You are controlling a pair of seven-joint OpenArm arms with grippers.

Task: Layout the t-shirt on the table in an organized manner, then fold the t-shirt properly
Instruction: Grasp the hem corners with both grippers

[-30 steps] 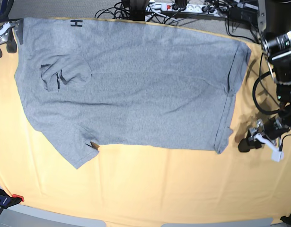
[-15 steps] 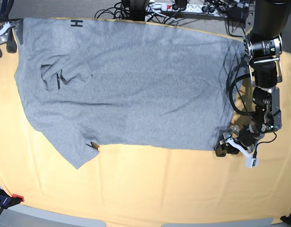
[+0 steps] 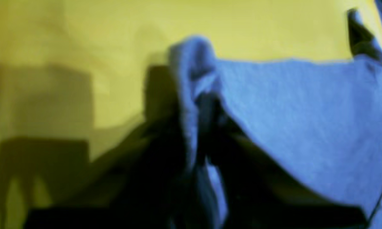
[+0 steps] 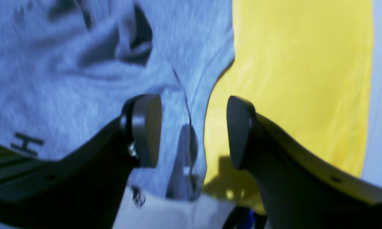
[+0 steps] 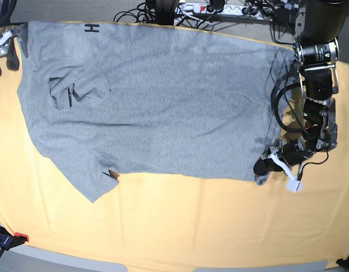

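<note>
The heather-grey cotton t-shirt lay spread over the pale yellow-orange clothed table, filling its 12 o'clock half. The left gripper was clamped on the shirt's hem corner at 4 o'clock; the blurred left wrist view showed fabric bunched between dark fingers. The right gripper, cut off at the base view's 10 o'clock edge, stood wide apart and empty over the shirt's edge.
</note>
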